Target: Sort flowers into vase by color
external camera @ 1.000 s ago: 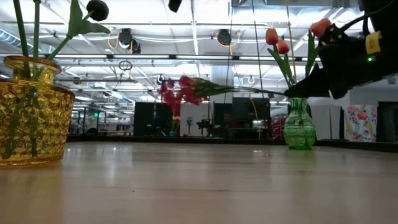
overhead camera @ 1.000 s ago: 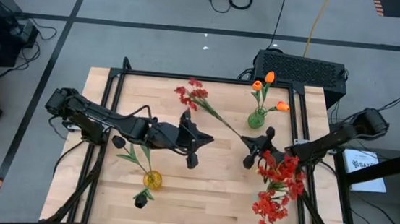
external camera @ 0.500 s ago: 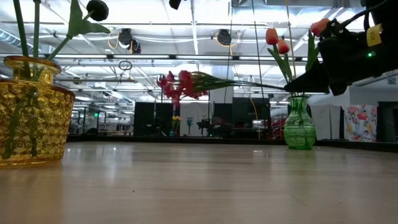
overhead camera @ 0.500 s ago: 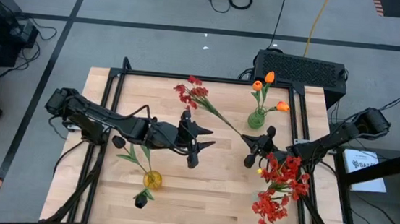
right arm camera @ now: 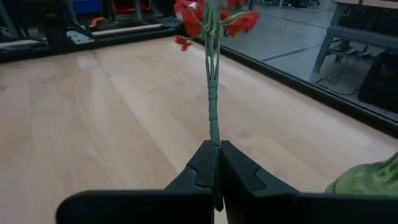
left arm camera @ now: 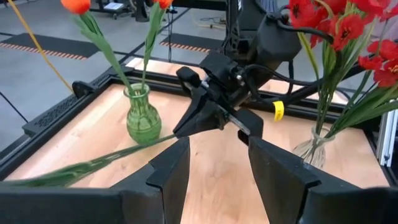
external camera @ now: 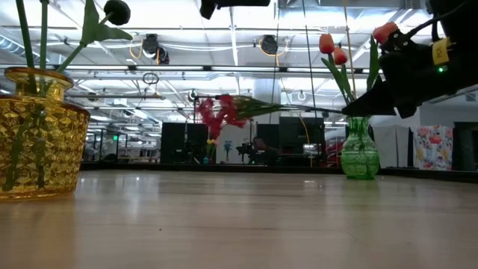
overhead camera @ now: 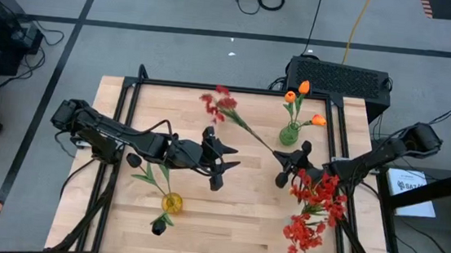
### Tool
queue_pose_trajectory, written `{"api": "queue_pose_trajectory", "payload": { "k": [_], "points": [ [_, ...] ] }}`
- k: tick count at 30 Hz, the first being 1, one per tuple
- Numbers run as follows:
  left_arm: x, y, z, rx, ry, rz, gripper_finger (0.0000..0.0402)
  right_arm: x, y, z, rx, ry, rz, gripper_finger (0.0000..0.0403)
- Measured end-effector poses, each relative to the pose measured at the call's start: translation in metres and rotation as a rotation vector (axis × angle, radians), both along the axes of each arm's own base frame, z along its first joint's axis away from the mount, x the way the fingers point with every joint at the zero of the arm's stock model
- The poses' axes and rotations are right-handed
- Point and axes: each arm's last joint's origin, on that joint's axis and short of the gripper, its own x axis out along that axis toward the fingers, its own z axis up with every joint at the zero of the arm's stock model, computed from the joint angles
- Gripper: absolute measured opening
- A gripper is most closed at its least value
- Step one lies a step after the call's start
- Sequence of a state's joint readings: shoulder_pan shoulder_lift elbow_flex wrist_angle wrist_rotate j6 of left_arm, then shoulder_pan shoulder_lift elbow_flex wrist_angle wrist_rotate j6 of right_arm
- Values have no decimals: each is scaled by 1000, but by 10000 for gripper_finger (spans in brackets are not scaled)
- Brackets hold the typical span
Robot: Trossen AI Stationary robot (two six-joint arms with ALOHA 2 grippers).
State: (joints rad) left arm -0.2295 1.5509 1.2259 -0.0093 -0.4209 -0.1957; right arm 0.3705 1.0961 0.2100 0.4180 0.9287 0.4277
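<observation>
My right gripper [overhead camera: 275, 156] is shut on a red flower [overhead camera: 221, 106], whose stem runs from it toward the far left, above the table. My left gripper [overhead camera: 238, 156] hovers open over the table's middle, just left of the right gripper, and the stem [left arm camera: 118, 155] passes beside its finger without touching it. A green vase [overhead camera: 289, 134] at the far right holds orange tulips. A yellow vase [overhead camera: 171, 202] near the front holds black tulips. A clear vase [left arm camera: 314, 146] at the right holds several red flowers [overhead camera: 312, 208]. My right gripper pinches the red flower's stem at its lower end [right arm camera: 214, 142] between the tips of its two fingers. The fingers come nearly level from the table's right, and the stem runs on in line with them. The flower [external camera: 220, 112] hangs almost level, clear of the table.
A black frame [overhead camera: 130, 94] rims the wooden table. A black box [overhead camera: 340, 75] stands beyond the far edge. Bare wood lies between the yellow vase and the clear vase, and along the far left.
My left gripper has opened in place. My right gripper keeps the stem, and the flower's bloom end has bobbed a little up and down.
</observation>
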Motion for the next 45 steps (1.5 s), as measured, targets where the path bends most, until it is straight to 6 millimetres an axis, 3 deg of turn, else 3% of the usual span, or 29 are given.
{"api": "queue_pose_trajectory", "payload": {
  "k": [11,20,30,45],
  "points": [
    [1,-1,3,-17,-27,-27,173,7,-20,3,-5,101,198,0],
    [1,-1,2,-16,-22,-30,173,4,-30,19,18,35,388,0],
    [1,-2,2,-21,-20,-49,173,-13,-40,29,5,59,476,0],
    [1,-2,2,-20,-22,-49,173,-15,-41,15,54,183,463,0]
  ]
}}
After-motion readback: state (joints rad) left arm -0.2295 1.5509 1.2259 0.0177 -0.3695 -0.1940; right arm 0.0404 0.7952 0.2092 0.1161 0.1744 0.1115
